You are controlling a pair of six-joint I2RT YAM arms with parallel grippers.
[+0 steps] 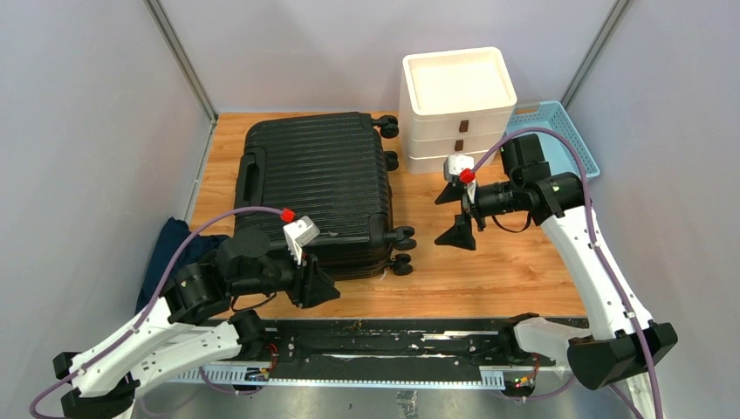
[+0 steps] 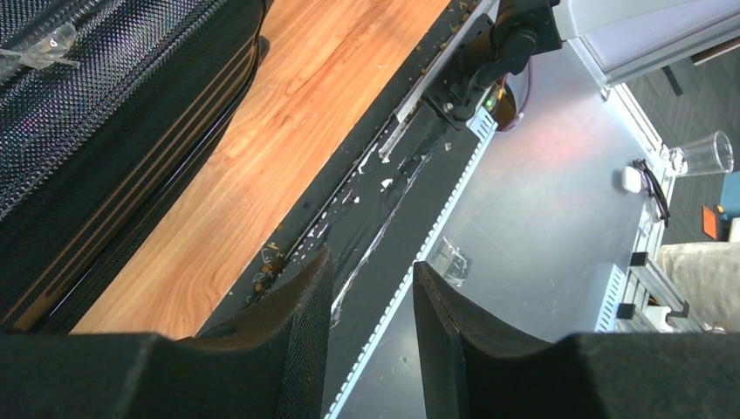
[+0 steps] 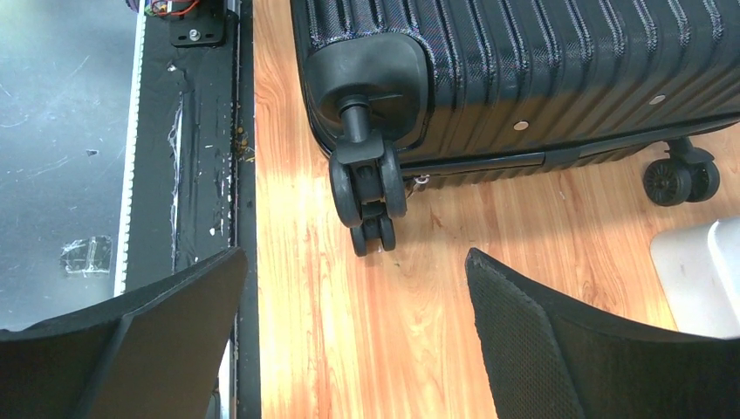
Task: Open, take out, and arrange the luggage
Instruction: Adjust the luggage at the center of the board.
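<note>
Lying flat and zipped shut, the luggage [image 1: 318,192] takes up the left-middle of the table [image 1: 489,279], ribbed shell facing up. Its side handle [image 1: 251,179] is on the left edge and all the little wheels [image 1: 401,237] stick out to the right. The far pair of wheels ends up just beside the white drawer unit [image 1: 458,109], and the near pair sits over bare wood.

The left gripper [image 2: 373,262] is down at the suitcase's near edge, close to the front corner. Its padded fingers [image 2: 297,332] are only partway apart with a narrow gap, and nothing sits in that gap, so it's released and not grabbing anything. From its wrist cam the case's side runs along the left and the black rail [image 1: 393,336] at the table's near edge is under the fingers. Can't tell if it touches the shell.

The right gripper [image 3: 355,257] hangs over the wood to the right of the case, between the wheels and the drawer unit. It's spread wide and holding nothing. Its cam looks at a slant at the near wheel pair.

Further out, a light-blue basket [image 1: 567,131] is tucked behind and to the right of the drawers, at the far right corner. Some dark blue fabric [image 1: 170,244] is bunched up off the table's left edge, near the left arm.
</note>
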